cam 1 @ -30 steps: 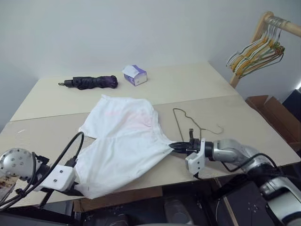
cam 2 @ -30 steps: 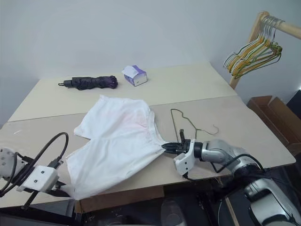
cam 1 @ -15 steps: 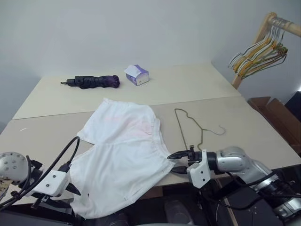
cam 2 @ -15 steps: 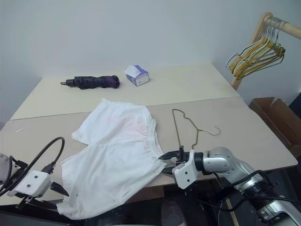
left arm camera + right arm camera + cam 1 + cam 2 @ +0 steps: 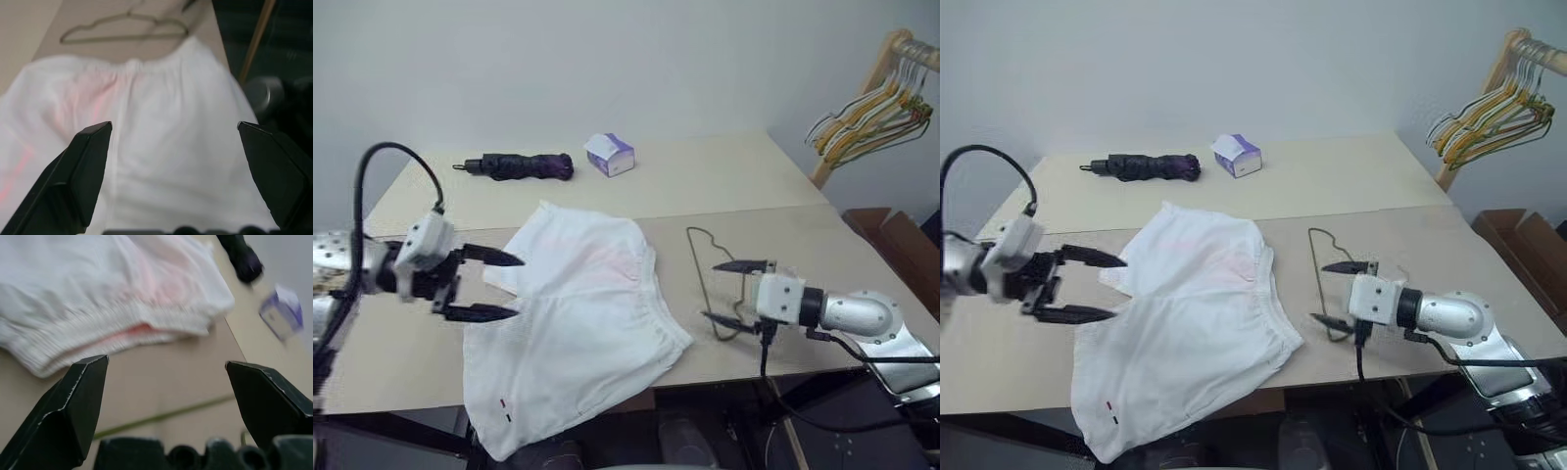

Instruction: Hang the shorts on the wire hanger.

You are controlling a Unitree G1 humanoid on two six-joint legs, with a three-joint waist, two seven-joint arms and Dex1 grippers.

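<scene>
The left claw (image 5: 494, 286) hovers above the counter (image 5: 842, 255) at the left edge of the shorts (image 5: 578, 313), its two black fingers (image 5: 489, 257) spread wide with nothing between them; it points toward the cloth. The shorts lie flat on the counter, white with a faint pink tint, the gathered waistband toward the right and one leg hanging over the near edge, where a small red-and-dark mark (image 5: 505, 410) shows at the hem. Behind them, at the far side of the counter, lie a folded dark umbrella (image 5: 519, 165) and a small purple-and-white tissue box (image 5: 610, 154). Just to the right of the waistband the wire hanger (image 5: 705, 264) lies flat on the counter, apart from the cloth. The right claw (image 5: 729, 292) hovers over the hanger's near part, fingers spread wide and holding nothing. At the far right a bunch of yellow and green hangers (image 5: 867, 117) hangs from a wooden rail (image 5: 901, 49).
</scene>
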